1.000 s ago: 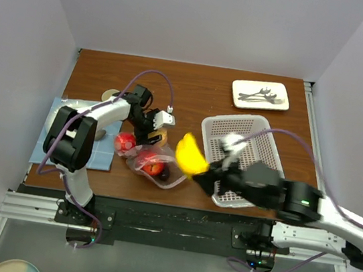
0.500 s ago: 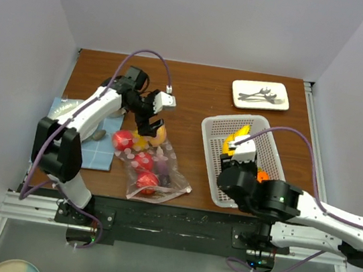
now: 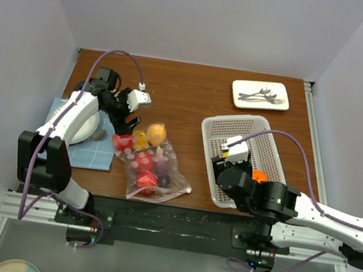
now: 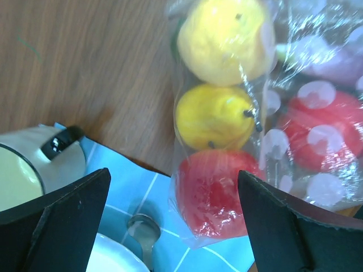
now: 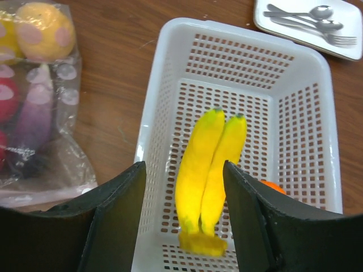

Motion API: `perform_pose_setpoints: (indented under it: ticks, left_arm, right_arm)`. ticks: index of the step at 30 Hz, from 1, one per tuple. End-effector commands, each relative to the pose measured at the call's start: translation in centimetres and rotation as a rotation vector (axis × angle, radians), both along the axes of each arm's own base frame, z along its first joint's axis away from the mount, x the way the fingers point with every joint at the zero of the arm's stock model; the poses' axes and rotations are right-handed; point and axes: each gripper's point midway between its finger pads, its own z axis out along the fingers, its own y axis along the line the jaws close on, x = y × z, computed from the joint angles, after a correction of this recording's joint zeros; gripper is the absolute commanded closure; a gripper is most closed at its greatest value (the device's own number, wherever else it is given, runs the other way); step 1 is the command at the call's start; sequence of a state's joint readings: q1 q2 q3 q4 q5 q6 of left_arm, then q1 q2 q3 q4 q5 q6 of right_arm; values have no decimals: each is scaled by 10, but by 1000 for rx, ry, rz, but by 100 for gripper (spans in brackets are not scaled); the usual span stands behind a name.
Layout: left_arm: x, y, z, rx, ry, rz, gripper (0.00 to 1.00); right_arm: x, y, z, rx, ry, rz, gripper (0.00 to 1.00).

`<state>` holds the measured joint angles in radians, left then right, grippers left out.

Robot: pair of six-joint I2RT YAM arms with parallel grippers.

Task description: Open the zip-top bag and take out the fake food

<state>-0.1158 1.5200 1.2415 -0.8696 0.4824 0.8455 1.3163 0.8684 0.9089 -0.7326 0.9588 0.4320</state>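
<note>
1. Nearest the arm bases, the clear, crinkly plastic zip-top bag [image 3: 160, 170] lies flat on the brown wooden surface [image 3: 194, 97]. Most of the small, bright plastic fake food [image 3: 145, 161] sits inside it, so I judge the removal step to be partway done.
2. Just beside it, the right end effector [image 5: 182, 170] hovers over the white perforated plastic basket [image 5: 238, 31] with its fingers spread and nothing held. A yellow plastic banana [image 5: 207, 164] and a small orange ball [image 5: 272, 186] lie in the basket.
3. Only the right wrist view shows the banana clearly; from above, the arm hides most of it.
4. Farther off, the left end effector [image 4: 174, 181] is spread wide and empty above the bag's far-left end, beside a blue checked cloth [image 4: 159, 226].
5. The left wrist view shows two yellow pieces and a red one pressed against the plastic, which is less clear from above.
6. The next move likely calls for one end effector to pin the bag while the other reaches into its mouth. I cannot tell which edge is open.
7. Farthest away sits a white rectangular tray [image 3: 260, 95] of cutlery.
</note>
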Motion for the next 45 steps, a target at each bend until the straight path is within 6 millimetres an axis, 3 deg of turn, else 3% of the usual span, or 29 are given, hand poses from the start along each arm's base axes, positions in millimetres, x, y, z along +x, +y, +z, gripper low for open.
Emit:
perform_pose_setpoints:
  ticks: [1,8,14,17,21,23,25,27,28,31,34,37,39,45]
  left_arm:
    - [4,8,-17,45,-13,-19,1]
    - [-5,-10,-32,-52,103,-58,1]
    - [-13,-19,-52,-97,176,-78,3]
    - [-13,-20,-56,-104,197,-81,16]
    - [-12,-21,-57,-107,218,-88,54]
    - [-11,-22,-56,-109,233,-90,64]
    - [-8,-25,-46,-121,231,-93,78]
    - [-7,-30,-36,-139,235,-95,100]
    - [-7,-36,-17,-148,238,-107,100]
    - [-10,-47,5,-180,237,-113,100]
    - [-16,-57,13,-181,234,-110,100]
    - [-26,-65,6,-142,246,-112,100]
    - [-25,-65,-2,-104,222,-96,100]
    - [-24,-44,-43,2,236,18,100]
  right_arm:
    - [-5,24,2,52,14,109,42]
    - [-21,39,-15,59,93,222,44]
    - [-55,61,-23,117,192,451,48]
    - [-72,74,-30,165,239,539,51]
    - [-87,94,-51,168,291,594,57]
    - [-92,105,-62,153,307,613,59]
    - [-96,116,-74,133,317,630,60]
    - [-95,120,-81,115,315,622,62]
    - [-95,126,-87,110,305,625,65]
    - [-94,136,-87,151,281,640,65]
    - [-95,152,-83,190,271,669,65]
    - [-99,168,-90,190,282,704,64]
    - [-101,176,-105,157,309,712,64]
    - [-116,190,-124,168,373,783,68]
